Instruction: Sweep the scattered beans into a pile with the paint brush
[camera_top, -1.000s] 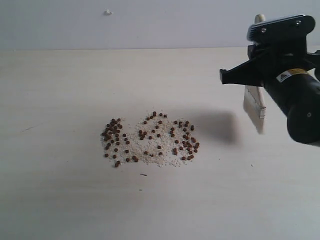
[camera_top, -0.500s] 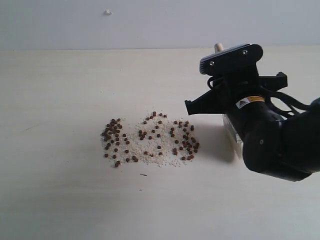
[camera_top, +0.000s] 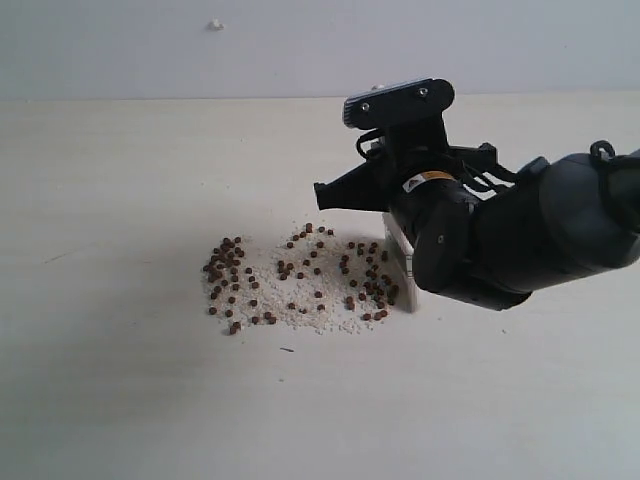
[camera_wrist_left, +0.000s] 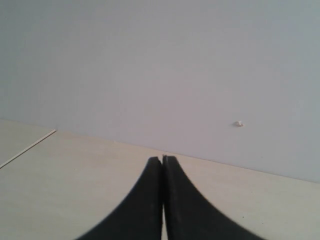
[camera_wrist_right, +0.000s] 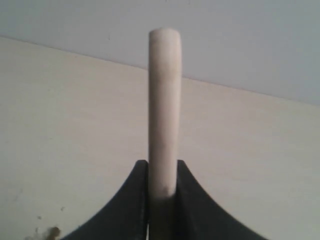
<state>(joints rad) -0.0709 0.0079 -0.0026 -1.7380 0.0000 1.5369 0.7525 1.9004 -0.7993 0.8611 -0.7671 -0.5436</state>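
Nearest: open tabletop (camera_top: 120, 400), with one dark fleck (camera_top: 287, 349) at 6 o'clock of the beans (camera_top: 300, 280).

Beans lie mid-tabletop in a loose oval scatter over fine white crumbs (camera_top: 300, 312). They are thickest at the 9 o'clock end and not gathered into one mound.

Paint brush (camera_top: 401, 262) stands bristle-end down at the scatter's 3 o'clock rim, just beside the outermost beans. Its lower edge looks to meet the tabletop.

Right arm (camera_top: 510, 240), a black bulk, reaches in from 3 o'clock and hides most of the brush in the exterior view.

Right gripper (camera_wrist_right: 162, 192) is clamped on the pale wooden handle, one finger pressed to each side. The rounded handle end sticks out well past the fingertips.

Left gripper (camera_wrist_left: 163, 162) has its fingers pressed together with nothing between them, aimed at the wall (camera_top: 320, 50). It does not show in the exterior view.

Room to move: open tabletop at 9, 12 and 6 o'clock of the scatter.

Farthest: the tabletop's back edge meets the grey wall, with a white speck (camera_top: 214, 24) at 11 o'clock.
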